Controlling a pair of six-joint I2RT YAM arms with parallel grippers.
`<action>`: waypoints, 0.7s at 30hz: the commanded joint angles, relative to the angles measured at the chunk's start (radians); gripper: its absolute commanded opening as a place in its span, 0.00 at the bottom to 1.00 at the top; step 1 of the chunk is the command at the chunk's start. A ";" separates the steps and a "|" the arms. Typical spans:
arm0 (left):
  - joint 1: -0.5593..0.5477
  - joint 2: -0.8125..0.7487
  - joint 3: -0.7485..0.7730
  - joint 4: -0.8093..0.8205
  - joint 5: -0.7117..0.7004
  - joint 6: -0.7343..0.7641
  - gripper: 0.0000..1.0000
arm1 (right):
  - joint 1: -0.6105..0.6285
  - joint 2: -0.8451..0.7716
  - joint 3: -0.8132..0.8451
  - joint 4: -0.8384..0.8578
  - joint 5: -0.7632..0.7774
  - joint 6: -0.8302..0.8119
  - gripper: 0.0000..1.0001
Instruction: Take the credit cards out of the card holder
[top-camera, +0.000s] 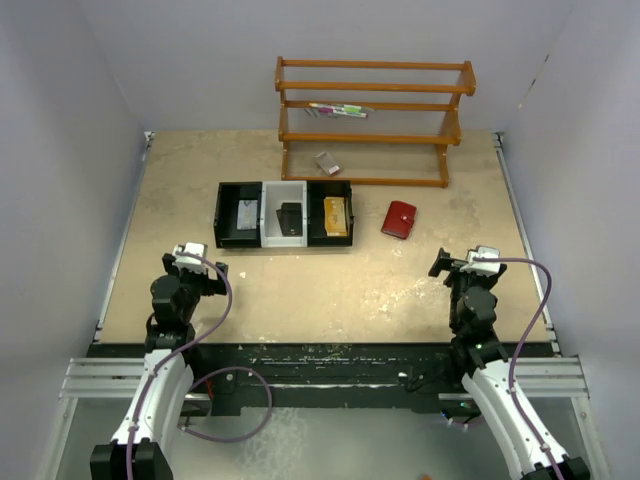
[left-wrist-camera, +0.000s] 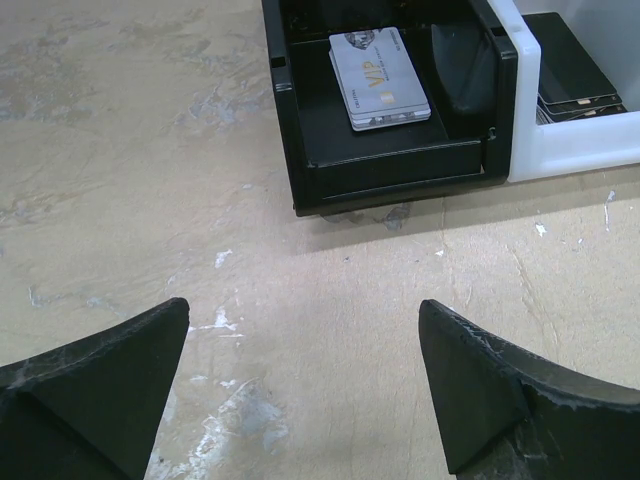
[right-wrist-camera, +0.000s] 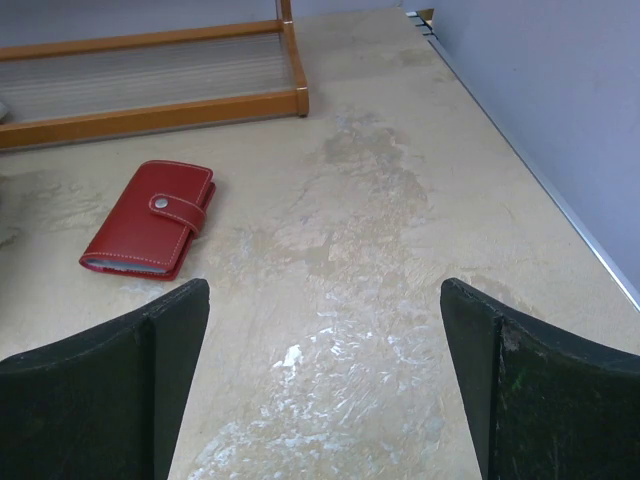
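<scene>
Both the left end effector (left-wrist-camera: 300, 400) and the right end effector (right-wrist-camera: 325, 390) are hovering open and empty over the near bench (right-wrist-camera: 400, 200), so the task is seemingly just starting, and the right one is likely needing to reach ahead and slightly left for the snapped-shut red card holder (right-wrist-camera: 150, 220).

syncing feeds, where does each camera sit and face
Top external: above and behind left arm and right arm, looking down on the tan table.
Left wrist: on the left tool, facing the black-and-white three-compartment tray; fingers show.
Right wrist: on the right tool, facing the red leather snap wallet; fingers show.
Shared: top external also shows tray and wallet.
</scene>
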 joint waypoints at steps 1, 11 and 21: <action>-0.001 -0.006 0.029 0.049 0.012 0.009 0.99 | 0.002 0.003 0.011 0.054 0.024 0.013 1.00; -0.001 -0.002 0.031 0.051 0.013 0.009 0.99 | 0.001 0.005 0.012 0.055 0.022 0.012 1.00; -0.001 0.097 0.242 -0.099 0.049 0.027 0.99 | 0.003 0.086 0.216 -0.089 0.109 0.057 1.00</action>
